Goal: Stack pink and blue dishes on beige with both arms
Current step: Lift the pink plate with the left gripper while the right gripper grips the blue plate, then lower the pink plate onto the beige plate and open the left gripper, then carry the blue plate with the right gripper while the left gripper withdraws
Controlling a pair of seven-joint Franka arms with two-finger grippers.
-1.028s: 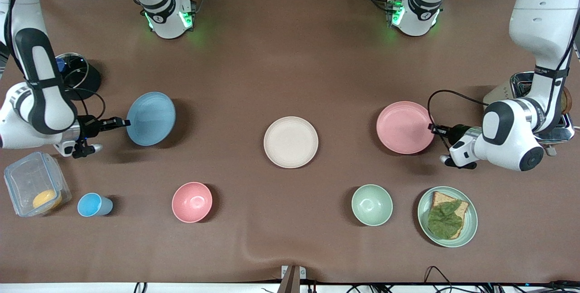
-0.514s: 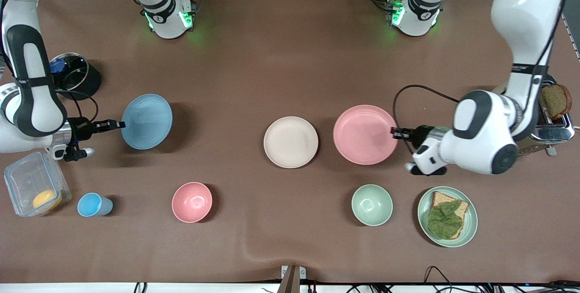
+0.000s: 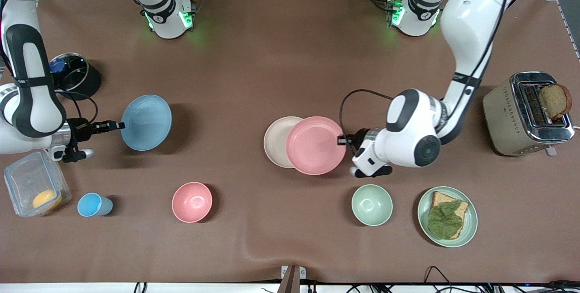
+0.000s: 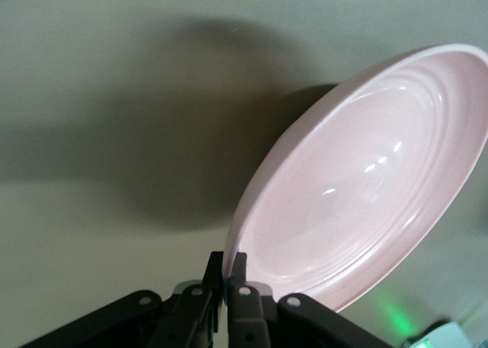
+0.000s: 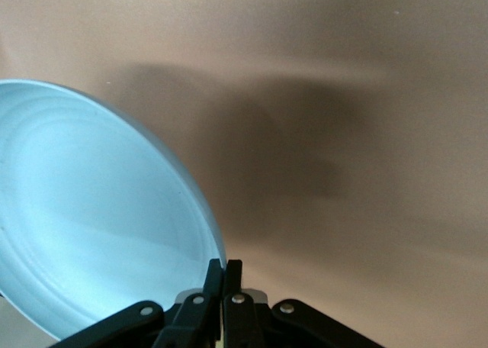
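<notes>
Carefully centre the pink plate [image 3: 315, 145] — clenched in the left gripper [image 3: 343, 140] jaws — over the beige plate [image 3: 275, 141], still off toward its 3 o'clock; right gripper [image 3: 118, 125] jaws clench the blue plate [image 3: 146, 122].

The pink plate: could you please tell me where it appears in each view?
Front view: pink plate held by the left hand, partly over the beige plate.
Left wrist view: pink plate pinched at its rim.
Right wrist view: not in it.
Shared landmark: the left hand on the rim.

We see even overhead light; soft shadows fall on the brown bench [image 3: 272, 66], glints mark the round pale pink plate [image 4: 366, 188], and wrist views look hazy.
</notes>
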